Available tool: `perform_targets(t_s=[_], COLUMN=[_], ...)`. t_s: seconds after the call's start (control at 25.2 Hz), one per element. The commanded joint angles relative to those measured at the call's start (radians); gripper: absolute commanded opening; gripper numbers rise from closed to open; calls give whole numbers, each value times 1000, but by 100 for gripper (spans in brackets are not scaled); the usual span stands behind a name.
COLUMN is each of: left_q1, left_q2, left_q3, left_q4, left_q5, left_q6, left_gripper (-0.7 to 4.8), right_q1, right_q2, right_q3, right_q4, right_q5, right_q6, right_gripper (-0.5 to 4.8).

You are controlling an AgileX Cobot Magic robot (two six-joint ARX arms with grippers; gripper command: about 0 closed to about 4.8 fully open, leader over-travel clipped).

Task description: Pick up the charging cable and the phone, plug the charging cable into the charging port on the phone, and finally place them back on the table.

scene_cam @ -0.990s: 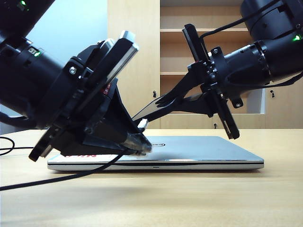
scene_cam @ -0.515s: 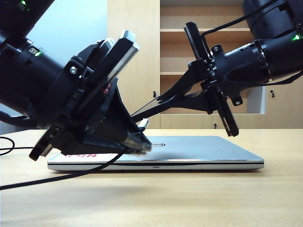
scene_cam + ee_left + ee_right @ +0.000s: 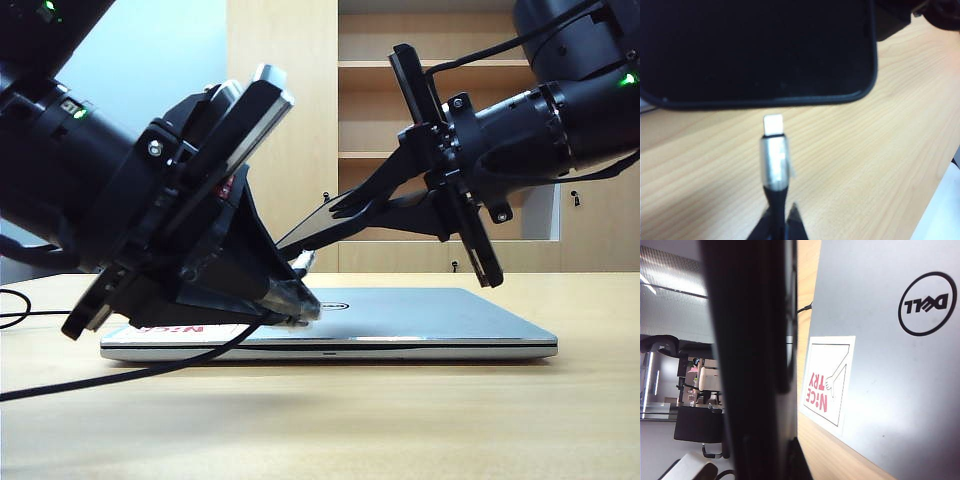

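A: How many things do you count?

B: One laptop, silver and closed, lying flat on the table. One phone, one charging cable, and two grippers.

A: Any writing?

B: Yes. The lid carries a round DELL logo and one white sticker with red letters "NiCE TRY" (in the right wrist view both appear upside down).

A: Where is the cable?

B: The left gripper has its jaws closed narrow on the black cord, just behind the silver plug. The plug tip points at the short lower edge of the phone, very near but apart from it. In the exterior view this gripper is low over the left part of the laptop, and the cable trails away to the left.

A: And the phone?

B: The right gripper holds it in the air, tilted down toward the plug; its jaws are pressed on the slab. The charging port I cannot make out.
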Motion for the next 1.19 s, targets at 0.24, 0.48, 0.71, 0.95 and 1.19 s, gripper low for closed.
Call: perform_targets(t_s=[0.24,0.48,0.71,0.95,1.19], left_q1=[0,0,0,0,0], left_q2=[-2,-2,-2,-2,-2], left_q3=[4,4,4,4,4], left_q4=[19,19,19,19,19], left_q5=[-1,-1,-1,-1,-1], left_q6=[-3,-3,-3,-3,-3], left_gripper=[-6,-6,-6,-6,-6], right_q1=[1,0,0,0,-1], right_q2=[-9,-9,-9,-9,-9], right_q3=[5,5,5,5,6], right_q4=[35,34,30,31,35], right_q5=[-36,-35,-36,-29,-2], right_q6=[-9,-35,-42,-42,-42], right_gripper=[-6,-6,-6,-6,-6])
